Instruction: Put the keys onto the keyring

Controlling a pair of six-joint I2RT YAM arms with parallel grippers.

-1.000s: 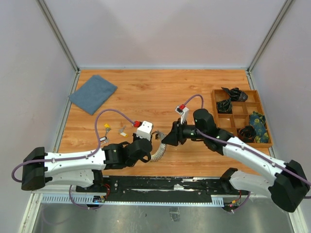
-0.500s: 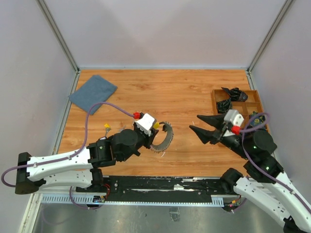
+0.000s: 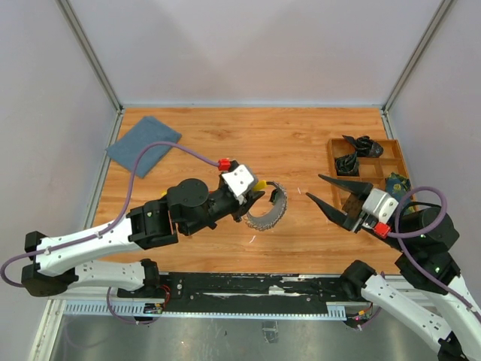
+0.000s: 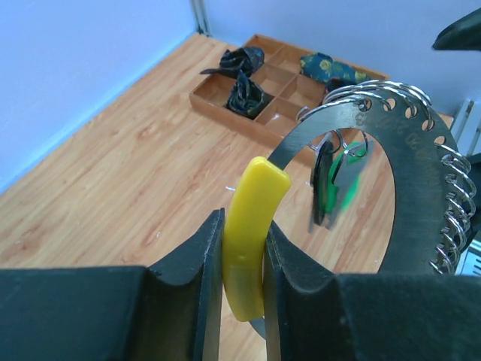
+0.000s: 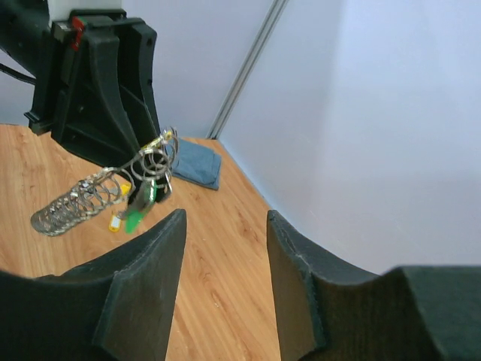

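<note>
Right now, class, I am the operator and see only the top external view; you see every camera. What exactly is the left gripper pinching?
Observer: The left gripper is shut on the yellow piece of the keyring.
Operator: Does anything hang from the ring?
Observer: A green tag dangles inside it.
Operator: Is the right gripper holding anything?
Observer: No; its jaws stand open, with nothing between them.
</note>
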